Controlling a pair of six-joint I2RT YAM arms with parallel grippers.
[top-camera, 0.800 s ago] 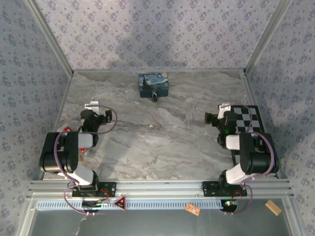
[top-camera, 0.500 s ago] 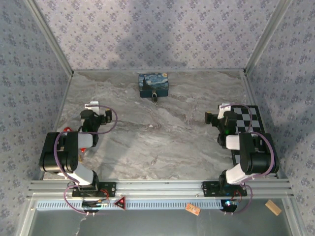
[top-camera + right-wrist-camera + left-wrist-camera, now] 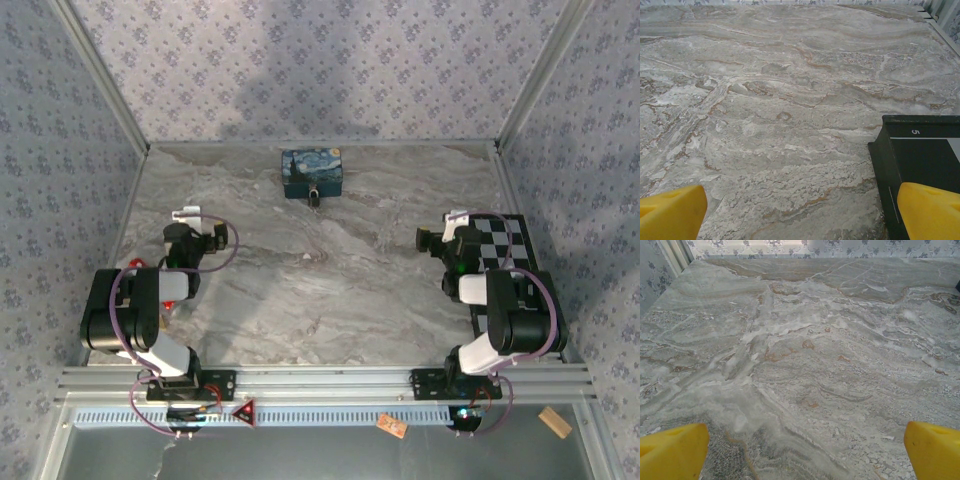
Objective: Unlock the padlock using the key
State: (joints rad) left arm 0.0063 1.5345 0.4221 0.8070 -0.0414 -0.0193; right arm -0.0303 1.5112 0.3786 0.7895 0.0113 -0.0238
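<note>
Only legible mark: a white "5" on the dark border of the black-and-white checkered flat board, right wrist view. Red triangular sticker by the front aluminium rail: symbol unreadable.

Blue box at back; checkered board, seemingly flat, right.

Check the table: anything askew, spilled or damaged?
Nothing stands out. The blue box sits upright at the far edge, with the padlock at its front. The left gripper and right gripper are open and hold nothing.
</note>
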